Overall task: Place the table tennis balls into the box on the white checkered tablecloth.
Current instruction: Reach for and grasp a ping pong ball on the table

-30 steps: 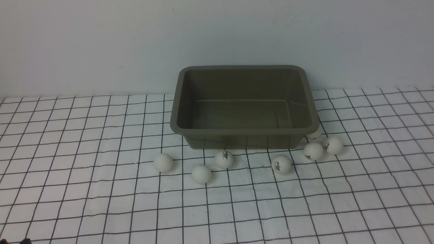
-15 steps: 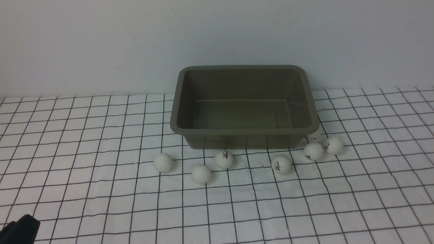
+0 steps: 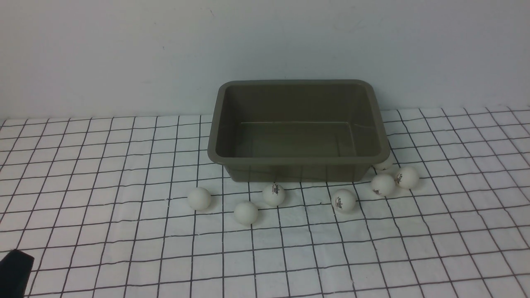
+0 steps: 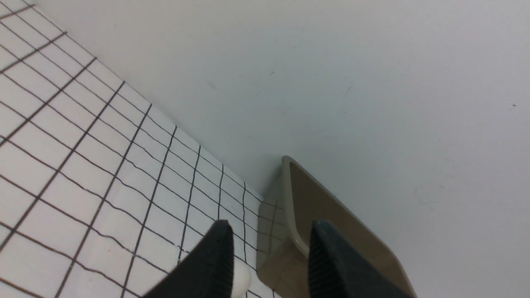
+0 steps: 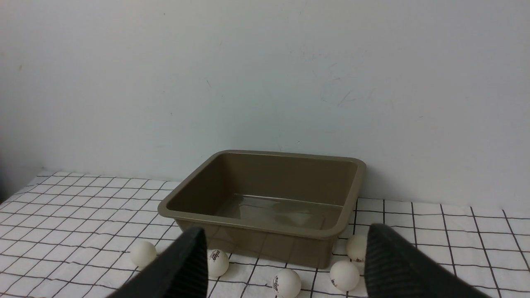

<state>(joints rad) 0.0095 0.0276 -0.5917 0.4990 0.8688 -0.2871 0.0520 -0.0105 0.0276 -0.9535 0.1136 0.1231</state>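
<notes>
The olive-grey box stands empty at the back middle of the white checkered tablecloth. Several white table tennis balls lie on the cloth before it: one ball leftmost, another nearest me, a logo ball by the front wall, and others at the box's right front corner. My left gripper is open and empty, well above the cloth, front left of the box. My right gripper is wide open and empty, facing the box from in front of the balls.
A plain pale wall rises directly behind the box. A black part of my left arm shows at the lower left corner of the front view. One ball is half hidden behind the box's right front corner.
The black part of my left arm has come up into the lower left corner of the front view. Balls and box have not moved.
</notes>
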